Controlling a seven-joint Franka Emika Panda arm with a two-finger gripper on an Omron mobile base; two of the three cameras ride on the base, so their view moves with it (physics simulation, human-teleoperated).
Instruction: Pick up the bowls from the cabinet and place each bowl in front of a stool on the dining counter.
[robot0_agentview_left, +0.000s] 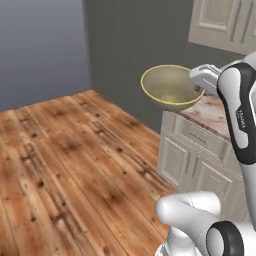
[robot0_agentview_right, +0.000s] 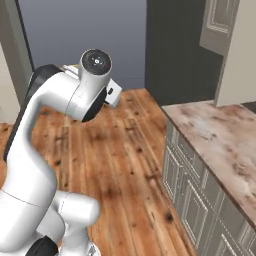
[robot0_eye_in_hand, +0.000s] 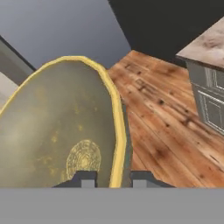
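- Gripper (robot0_eye_in_hand: 113, 178) clamps the olive-yellow bowl (robot0_agentview_left: 170, 86) by its yellow rim, one finger on each side of the wall.
- Bowl held aloft above wooden floor (robot0_agentview_left: 65, 165), beside the marble-topped drawer run (robot0_agentview_right: 220, 145).

This is a rendered home kitchen: a run of cream panelled base cabinets with drawer fronts (robot0_agentview_right: 192, 187) carries a pinkish-brown veined marble countertop (robot0_agentview_right: 220, 137), whose near corner juts out over a floor of warm brown wooden planks (robot0_agentview_left: 75, 165). Above the counter, cream panelled wall cabinets (robot0_agentview_left: 225, 22) hang against a dark grey wall (robot0_agentview_left: 135, 45), which meets a paler blue-grey wall (robot0_agentview_left: 40, 45) at the room's corner. An olive-yellow speckled round bowl with a yellow rim (robot0_agentview_left: 170, 86), ordinary tableware, is up in the air at the countertop's edge.
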